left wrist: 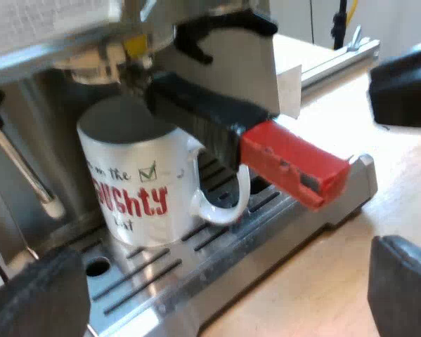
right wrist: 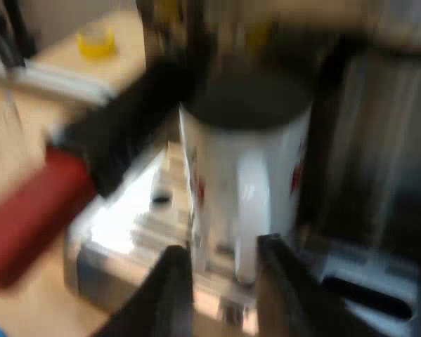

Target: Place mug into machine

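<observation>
One thin metal steam wand (left wrist: pixel 27 175) hangs at the stainless espresso machine (left wrist: pixel 27 112), just beside one white ceramic mug (left wrist: pixel 136 186) with red lettering and a green tick. The mug stands upright on the machine's slotted steel drip tray (left wrist: pixel 168 274), directly under the brew head. One metal holder with a dark handle ending in a red block (left wrist: pixel 294 163) is locked into the machine's front, and its handle reaches out above the mug's loop. The left gripper (left wrist: pixel 221 281) hovers off the tray's edge over the pale wooden table (left wrist: pixel 322 281), its two black fingers spread wide and released. The right gripper (right wrist: pixel 223 260) faces the mug's loop. Its two fingers (right wrist: pixel 173 281) are parted and grasp nothing. One yellow roll of tape (right wrist: pixel 98 38) lies well apart.
</observation>
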Tool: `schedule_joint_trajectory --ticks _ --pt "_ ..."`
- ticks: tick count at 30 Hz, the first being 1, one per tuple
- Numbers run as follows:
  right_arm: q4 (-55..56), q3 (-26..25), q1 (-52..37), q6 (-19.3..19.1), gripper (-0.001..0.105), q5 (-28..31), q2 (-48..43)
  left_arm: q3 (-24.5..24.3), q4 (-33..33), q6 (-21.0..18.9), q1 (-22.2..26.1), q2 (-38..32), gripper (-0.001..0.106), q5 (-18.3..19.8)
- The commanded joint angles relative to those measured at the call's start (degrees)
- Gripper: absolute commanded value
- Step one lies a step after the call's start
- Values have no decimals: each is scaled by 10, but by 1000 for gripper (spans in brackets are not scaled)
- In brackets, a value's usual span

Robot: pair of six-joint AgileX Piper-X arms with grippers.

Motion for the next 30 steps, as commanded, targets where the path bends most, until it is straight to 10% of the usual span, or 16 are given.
schedule_joint_trajectory --ticks 1,30 --pt "2 -3 31 -6 0 72 -34 -46 42 -3 -2 -49 81 -1" --pt "36 -216 34 -32 0 135 115 -176 113 -2 -2 -74 81 3"
